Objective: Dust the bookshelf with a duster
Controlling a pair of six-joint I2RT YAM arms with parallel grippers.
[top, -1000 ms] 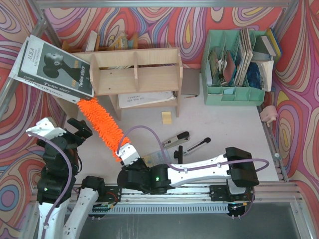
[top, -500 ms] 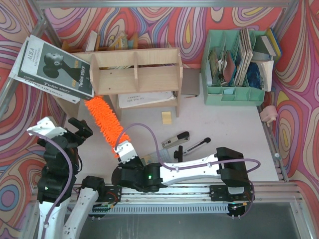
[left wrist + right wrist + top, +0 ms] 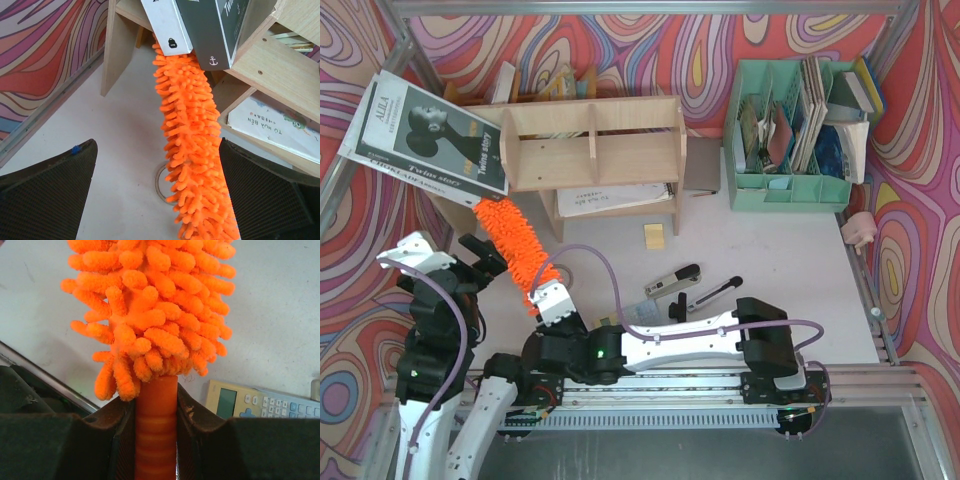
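Observation:
The plywood bookshelf (image 3: 595,150) stands at the back left, and its lower tier shows in the left wrist view (image 3: 280,55). The orange fluffy duster (image 3: 515,250) slants from my right gripper (image 3: 548,300) up to the shelf's left end. Its tip is under the corner of a black-and-white book (image 3: 425,135). My right gripper (image 3: 156,405) is shut on the duster's orange handle (image 3: 156,425), just below the fluff (image 3: 150,305). My left gripper (image 3: 480,258) hovers open beside the brush. The duster (image 3: 192,135) hangs beyond its wide-apart fingers (image 3: 55,185) without touching them.
The book (image 3: 210,25) leans over the shelf's left end. A mint-green organiser (image 3: 790,130) full of books stands at the back right. A sticky note (image 3: 654,236), stapler (image 3: 672,280), black marker (image 3: 718,292), tape ring (image 3: 162,182) and calculator (image 3: 260,402) lie on the table.
My right arm has swung left with the duster, and the brush now stands steeper. The left arm has barely moved.

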